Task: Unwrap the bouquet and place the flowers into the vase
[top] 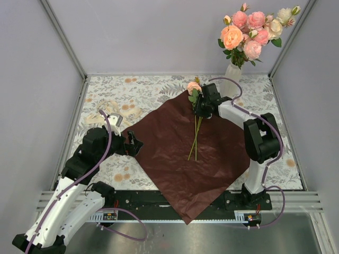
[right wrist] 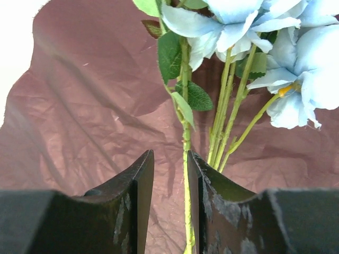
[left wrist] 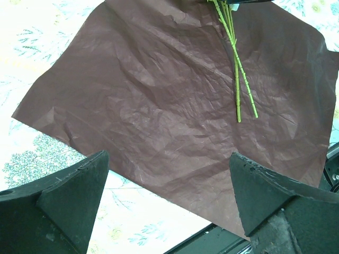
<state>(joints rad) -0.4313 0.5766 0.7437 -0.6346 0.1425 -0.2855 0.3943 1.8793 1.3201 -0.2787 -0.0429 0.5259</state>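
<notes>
The dark red paper (top: 175, 164) lies opened flat across the middle of the table (top: 153, 87), and the ribbon (top: 114, 110) sits loose at the far left, so the unwrapping looks done. Most blooms already stand in the vase (top: 232, 74) at the far right corner. A last few flowers (top: 194, 87) lie on the far part of the paper, heads toward the vase and thin stems pointing to the near edge. The right gripper (top: 202, 108) is over them just below the heads. In its wrist view the fingers are drawn close with one green stem (right wrist: 185, 132) in the narrow gap, against the right finger and with a clear space on the other side, so it does not seem pinched yet. Gripping high on the stem probably keeps the head from drooping when lifted. The left gripper (left wrist: 168, 159) hangs spread wide and empty over the paper's left edge, likely ready to steady the sheet.
</notes>
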